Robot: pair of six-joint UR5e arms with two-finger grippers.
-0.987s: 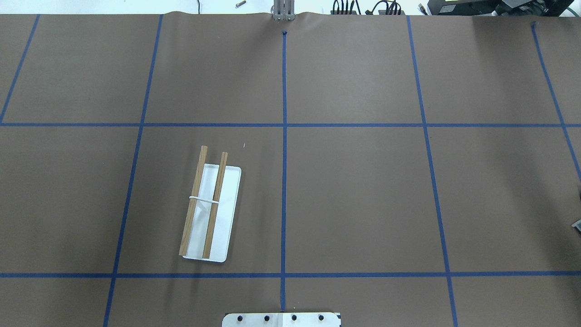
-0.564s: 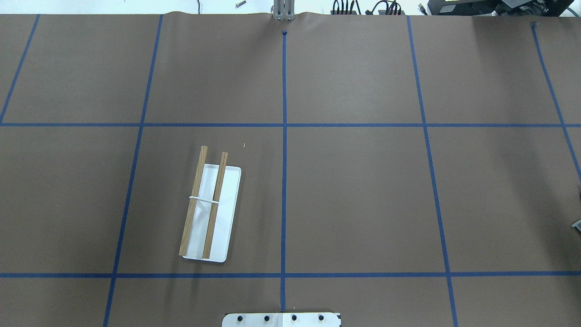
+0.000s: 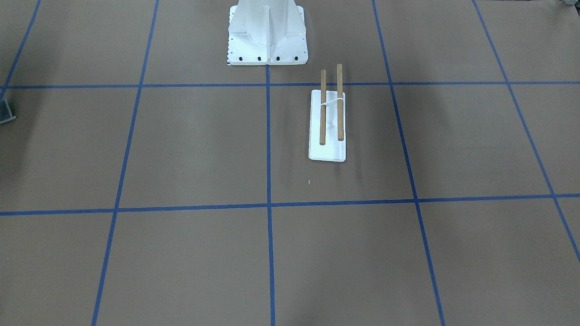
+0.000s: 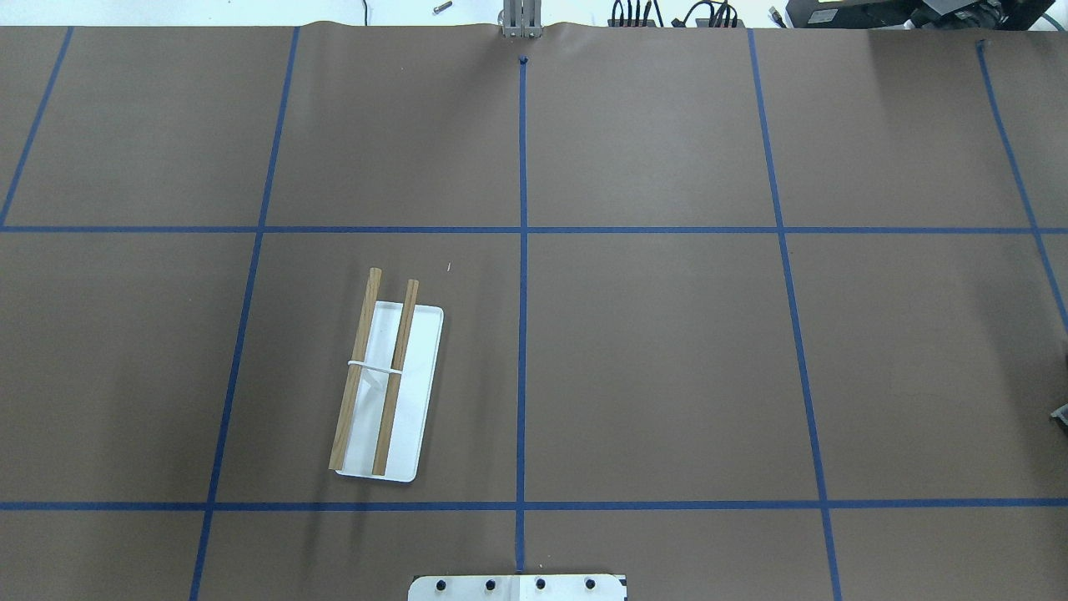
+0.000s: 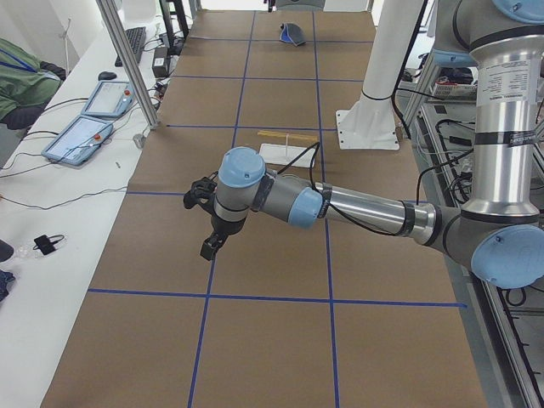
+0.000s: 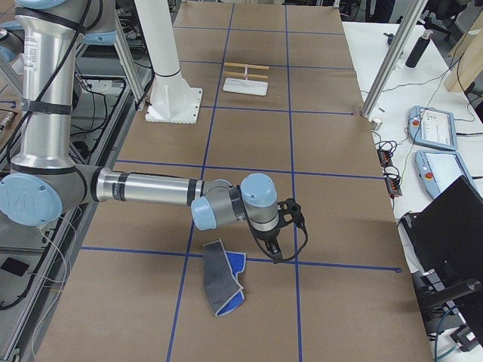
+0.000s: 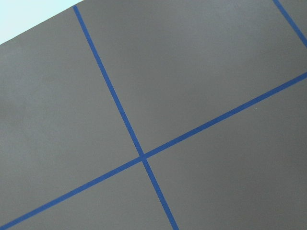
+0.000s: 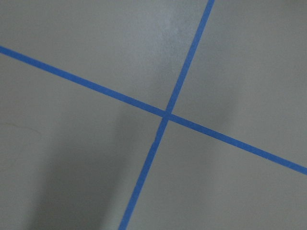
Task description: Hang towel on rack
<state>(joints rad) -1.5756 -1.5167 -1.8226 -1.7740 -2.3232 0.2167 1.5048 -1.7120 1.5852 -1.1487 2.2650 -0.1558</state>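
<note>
Both claws show only in the side views, so I cannot tell whether either is open or closed. The right gripper hangs on its outstretched arm low over the bench's right end, pointing down, with nothing seen between its fingers. Its wrist camera sees only brown paper and a crossing of blue tape. Just beside it, a little nearer the right end and the robot's edge, the towel lies rumpled on the bench, grey side mostly up with blue showing at its folds. It appears apart from the claw. The left gripper hangs over bare paper toward the bench's left end, on the operators' side, also pointing down. Its wrist camera sees paper, a tape crossing and a white surface beyond the paper's edge. The rack stands on the left half of the bench, close to the robot's edge and near the white pedestal. Its two wooden rods are bare, run from the robot's edge toward the operators' edge, and carry a thin white band across them. The towel and the rack are well apart.
</note>
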